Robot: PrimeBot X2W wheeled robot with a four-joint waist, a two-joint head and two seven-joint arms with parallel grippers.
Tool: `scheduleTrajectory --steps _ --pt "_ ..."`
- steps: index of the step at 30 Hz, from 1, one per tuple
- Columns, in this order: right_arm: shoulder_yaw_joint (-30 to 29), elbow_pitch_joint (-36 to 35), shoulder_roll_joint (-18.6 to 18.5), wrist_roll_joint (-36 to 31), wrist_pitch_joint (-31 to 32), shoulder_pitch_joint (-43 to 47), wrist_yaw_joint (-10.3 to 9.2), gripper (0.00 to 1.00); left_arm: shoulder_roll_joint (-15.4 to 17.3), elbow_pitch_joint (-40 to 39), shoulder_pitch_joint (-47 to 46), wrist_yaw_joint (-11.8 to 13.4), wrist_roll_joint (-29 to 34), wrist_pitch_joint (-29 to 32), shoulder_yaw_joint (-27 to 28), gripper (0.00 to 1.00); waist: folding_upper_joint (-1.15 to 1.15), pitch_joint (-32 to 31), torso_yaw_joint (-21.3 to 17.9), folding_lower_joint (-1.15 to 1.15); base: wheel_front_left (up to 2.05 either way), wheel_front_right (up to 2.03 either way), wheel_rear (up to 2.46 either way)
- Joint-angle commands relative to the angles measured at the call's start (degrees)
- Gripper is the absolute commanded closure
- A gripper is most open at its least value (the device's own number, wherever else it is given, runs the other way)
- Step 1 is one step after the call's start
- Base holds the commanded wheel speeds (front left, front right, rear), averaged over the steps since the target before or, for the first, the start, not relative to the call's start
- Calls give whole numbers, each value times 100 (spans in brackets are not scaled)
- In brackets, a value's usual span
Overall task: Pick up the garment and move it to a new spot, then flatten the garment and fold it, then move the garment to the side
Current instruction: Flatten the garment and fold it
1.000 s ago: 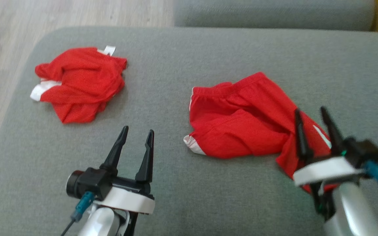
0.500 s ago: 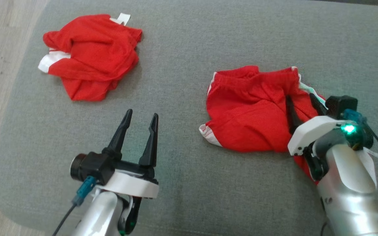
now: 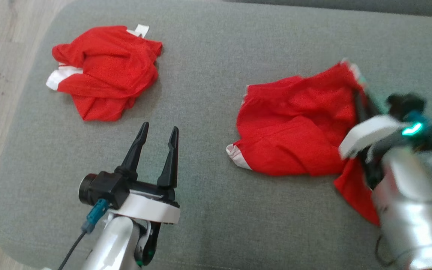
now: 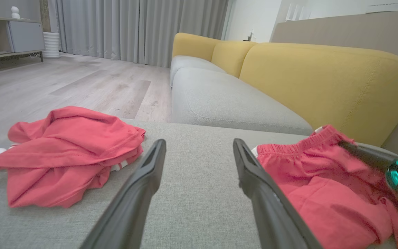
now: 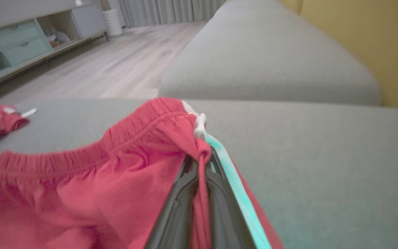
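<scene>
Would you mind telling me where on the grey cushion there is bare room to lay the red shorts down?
The widest bare patch runs down the middle of the grey cushion, between the crumpled red garment and the red shorts. The far strip behind the shorts is bare too. It is crowded at the right, where the right arm overlaps the shorts.

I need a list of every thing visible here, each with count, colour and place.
red shorts: one, red with white trim, right side of the cushion
crumpled garment: one, red and white, far left of the cushion
cushion: one, grey, under both garments
sofa: one, grey seat, yellow back, beyond the cushion
floor: one, pale wood, left of the cushion
curtains: one row, grey, far wall
cabinet: one, pale, beside the curtains
left gripper: one, dark fingers open, above the cushion
right gripper: one, dark fingers shut on the shorts' waistband
</scene>
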Motion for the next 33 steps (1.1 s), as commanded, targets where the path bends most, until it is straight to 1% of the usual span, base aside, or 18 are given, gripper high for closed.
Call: scheduleTrajectory --steps 1,2,3,7,8,10,12,15,18,20,25,29,32,33 --pt "36 -239 -83 -71 -143 -435 -4 100 19 -161 -68 -19 52 -53 241 0 0 -94 -1 0 0 0 0" --pt "-23 -269 -142 -94 -192 -525 -4 100 14 -164 -52 -26 65 -53 247 0 0 -138 8 0 0 0 0" --pt "-148 -334 -289 -143 -260 -713 -4 100 3 -174 -19 -40 73 -53 263 0 0 -237 44 0 0 0 0" --pt "-315 -471 -633 -275 -326 -1157 -4 100 -18 -189 96 -43 73 -53 307 0 0 -461 115 0 0 0 0" --pt "-315 -471 -633 -275 -326 -1157 -4 100 -18 -189 96 -43 73 -53 307 0 0 -461 115 0 0 0 0" --pt "-353 -570 -786 -347 -346 -1409 -4 100 -26 -199 165 -37 73 -53 336 0 0 -570 153 0 0 0 0" --pt "-326 -687 -900 -437 -357 -1649 -4 100 -32 -227 230 -26 70 -53 379 0 0 -668 175 0 0 0 0" --pt "-117 -888 -990 -630 -348 -1891 -4 100 -39 -268 320 -14 59 -53 446 0 0 -785 182 0 0 0 0" --pt "191 -1123 -898 -712 -277 -1871 -4 100 -44 -301 387 -4 59 -53 486 0 0 -846 167 0 0 0 0" --pt "539 -1280 -801 -756 -195 -1670 -4 100 -48 -327 417 1 61 -53 494 0 0 -835 154 0 0 0 0" --pt "1458 -1546 -377 -695 -14 -607 -4 100 -54 -310 439 -23 44 -53 435 0 0 -785 143 0 0 0 0" --pt "2321 -1371 -32 -541 128 354 -4 100 -56 -279 392 -36 58 -53 414 0 0 -705 105 0 0 0 0" --pt "2956 -1107 78 -443 189 759 -4 100 -57 -251 327 -51 66 -53 397 0 0 -680 93 0 0 0 0" --pt "3086 -1046 94 -453 166 821 -4 19 -57 -240 303 -55 68 -53 388 0 0 -678 92 0 0 0 0"
